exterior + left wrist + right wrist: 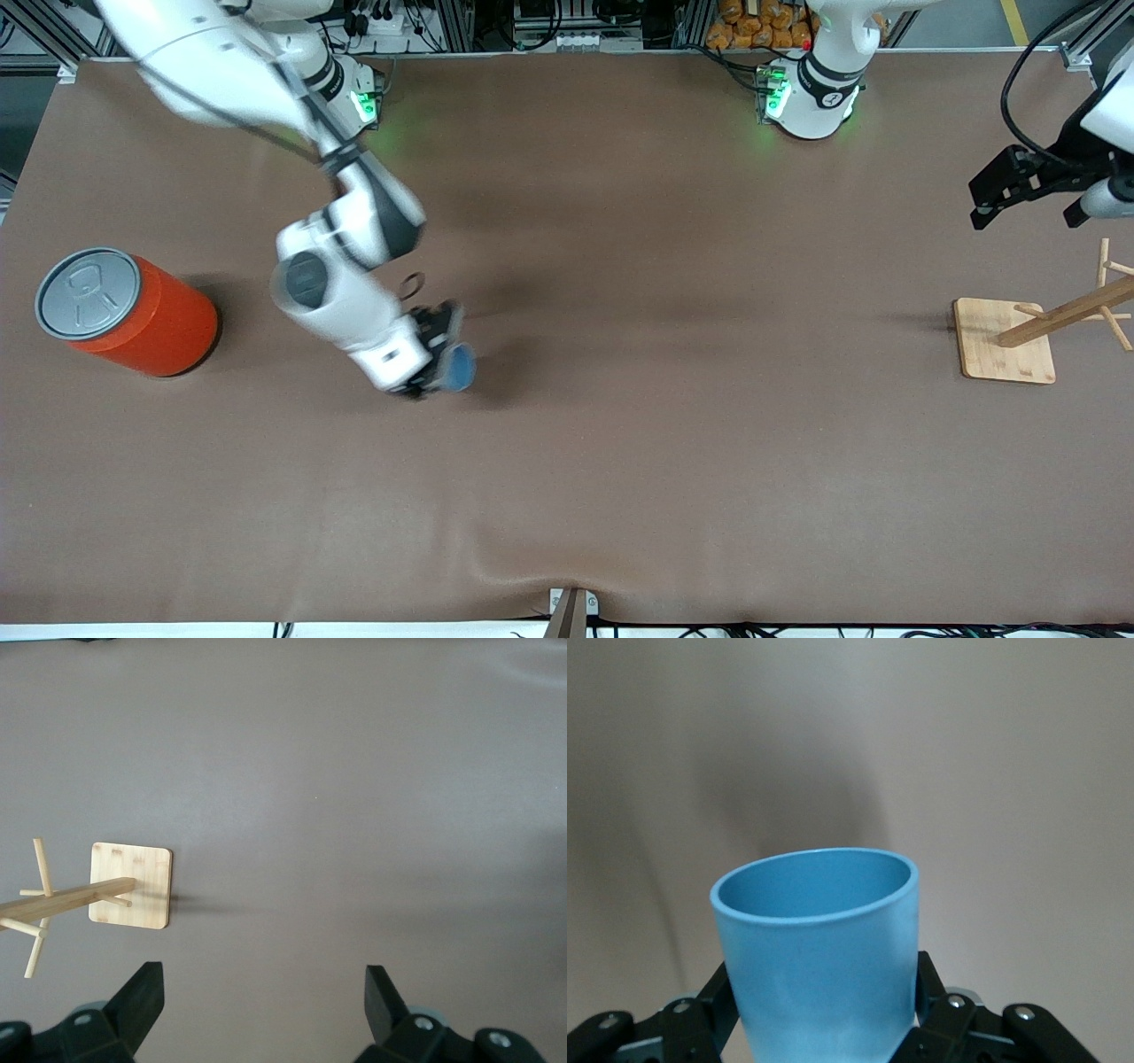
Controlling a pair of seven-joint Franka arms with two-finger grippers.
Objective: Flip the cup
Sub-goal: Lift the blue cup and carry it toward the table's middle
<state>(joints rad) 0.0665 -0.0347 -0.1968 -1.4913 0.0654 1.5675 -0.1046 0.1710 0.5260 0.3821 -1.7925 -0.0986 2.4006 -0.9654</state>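
**Desk:** While the right arm reaches out over the brown tabletop [620,461], what is its claw doing?

**Photographer:** The right claw [440,354] is pinching the small light-blue cup [458,368] near its narrow base, one finger on each side. In the right wrist view the cup [819,948] sits between the black fingers [943,1014] with its open mouth pointing away from the claw, the darker blue inside showing. From the front camera the cup looks tipped on its side, mouth turned toward the left arm's end of the tabletop. It hangs clear of the tabletop.

**Desk:** What else is near that claw?

**Photographer:** An orange can [142,315] with a grey lid [87,292] stands well apart from it, at the right arm's end of the tabletop.

**Desk:** And the left arm?

**Photographer:** It waits. The left claw [997,197] hangs high over the tabletop at its own end, fingers spread wide with nothing between them, as the left wrist view shows [264,992]. Near it, closer to the front camera, stands a wooden rack [1063,310] with pegs on a square wooden base [983,350]; the left wrist view has the rack [62,899] off to one side of the claw, not under it.
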